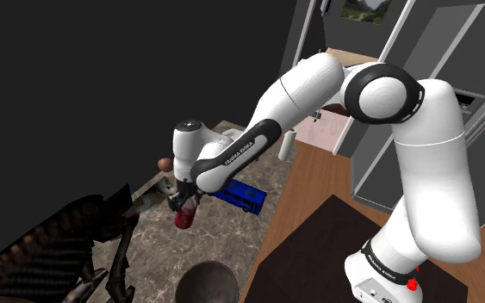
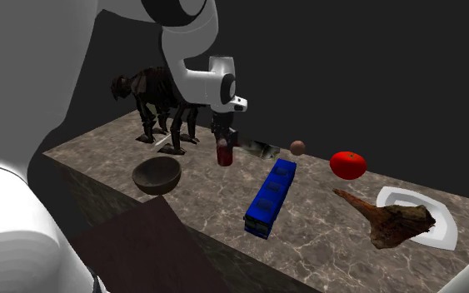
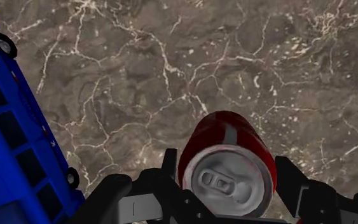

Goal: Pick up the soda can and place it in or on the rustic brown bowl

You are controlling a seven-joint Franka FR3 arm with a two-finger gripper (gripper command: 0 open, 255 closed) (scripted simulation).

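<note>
Observed jaws clamped round can (image 3: 228,168), upright, lid toward wrist camera. Found it over marbled worktop (image 3: 171,63); cannot tell whether touching. Logged bowl (image 2: 157,176) near, toward second exterior view's left, well apart from can, can outside it. Logged blue bus (image 2: 271,198) just beside can, opposite side. Farther out, recorded tomato (image 2: 348,165) and white tray (image 2: 445,237) carrying brown wood-like piece (image 2: 386,220).

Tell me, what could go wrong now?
The pincer grips the can near its top, so it might slip out. The bus lies close by; a swing could bump it. The can might topple in the bowl.
</note>
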